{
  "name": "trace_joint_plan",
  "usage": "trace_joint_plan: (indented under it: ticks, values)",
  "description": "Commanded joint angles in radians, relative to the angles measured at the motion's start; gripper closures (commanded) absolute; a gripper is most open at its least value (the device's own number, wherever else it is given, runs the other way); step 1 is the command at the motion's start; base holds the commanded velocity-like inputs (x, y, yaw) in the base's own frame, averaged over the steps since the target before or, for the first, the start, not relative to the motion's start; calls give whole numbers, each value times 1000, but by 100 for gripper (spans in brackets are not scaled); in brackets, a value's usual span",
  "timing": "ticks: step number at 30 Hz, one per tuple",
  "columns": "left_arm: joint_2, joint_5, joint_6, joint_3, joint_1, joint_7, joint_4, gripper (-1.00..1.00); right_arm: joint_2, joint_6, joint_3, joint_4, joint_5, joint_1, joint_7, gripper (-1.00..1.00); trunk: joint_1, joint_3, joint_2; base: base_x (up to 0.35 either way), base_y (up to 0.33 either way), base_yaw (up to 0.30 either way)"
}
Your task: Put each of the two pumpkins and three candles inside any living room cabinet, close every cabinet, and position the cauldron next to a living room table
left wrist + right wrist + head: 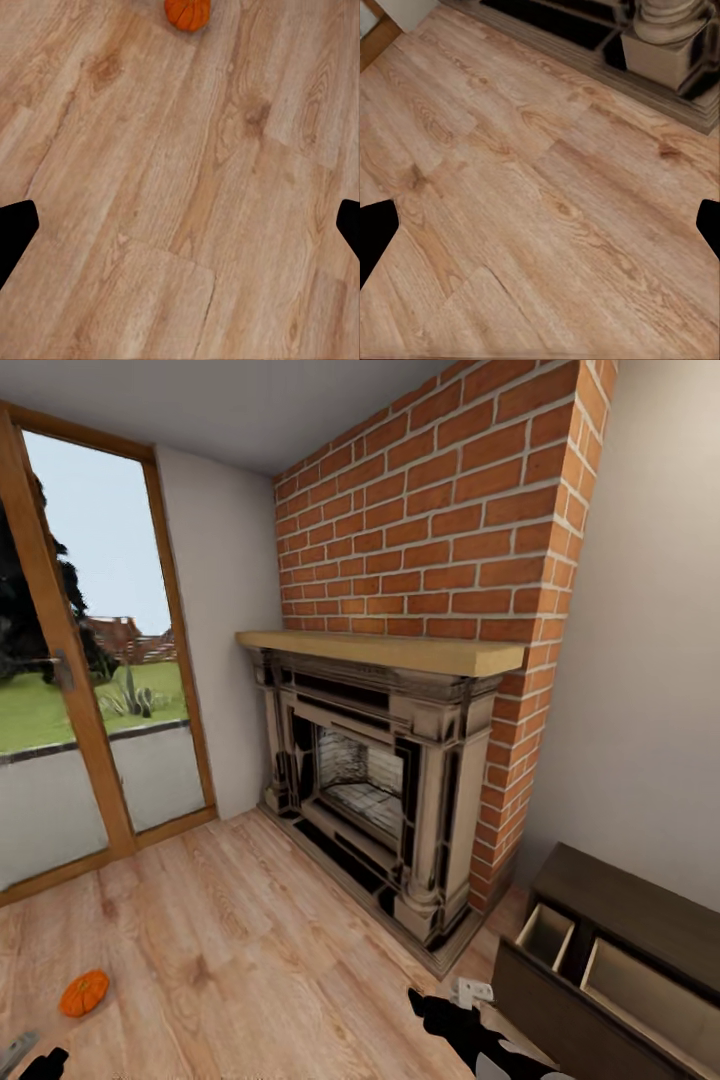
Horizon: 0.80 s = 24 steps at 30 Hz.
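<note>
One orange pumpkin [83, 992] lies on the wooden floor at the lower left, and it is seen again in the left wrist view, pumpkin [187, 13]. My left gripper [45, 1063] hangs low just short of it, open, its fingertips [15, 232] wide apart over bare boards. My right gripper [432, 1005] is open above the floor between the fireplace and the cabinet [640, 920]. The dark-brown cabinet stands at the lower right with two drawers pulled out, pale insides [548, 935] showing. The second pumpkin, the candles, the cauldron and the table are out of view.
A stone-coloured fireplace [375, 780] under a brick chimney stands straight ahead; its plinth [667, 41] juts onto the floor close to my right gripper. A glass door with a wooden frame [60, 690] is on the left. Open floor lies between door and fireplace.
</note>
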<state>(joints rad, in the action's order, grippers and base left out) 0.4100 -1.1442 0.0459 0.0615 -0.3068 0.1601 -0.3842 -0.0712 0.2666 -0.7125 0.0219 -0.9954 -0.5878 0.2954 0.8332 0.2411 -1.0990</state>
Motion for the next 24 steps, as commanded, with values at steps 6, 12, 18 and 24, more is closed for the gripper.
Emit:
trace_joint_plan:
  ticks: [6,12,18,24]
  values:
    - [-6,-6,3,2,0,4,-2,-100,-2,-2,-9,3,-5,-1,-5,-100,0,4,-1,47,111,266]
    - [-13,-5,3,2,0,4,-2,-100,-9,-4,-10,3,27,-1,-61,-100,0,11,-1,53,7,213]
    - [-14,-6,3,0,0,4,-2,-100,-13,-55,-10,3,72,-1,-75,-100,0,19,-1,150,3,196]
    - [-16,-5,3,0,0,4,-2,-100,-14,-60,-10,-3,76,-1,-75,-100,0,26,-1,239,131,194]
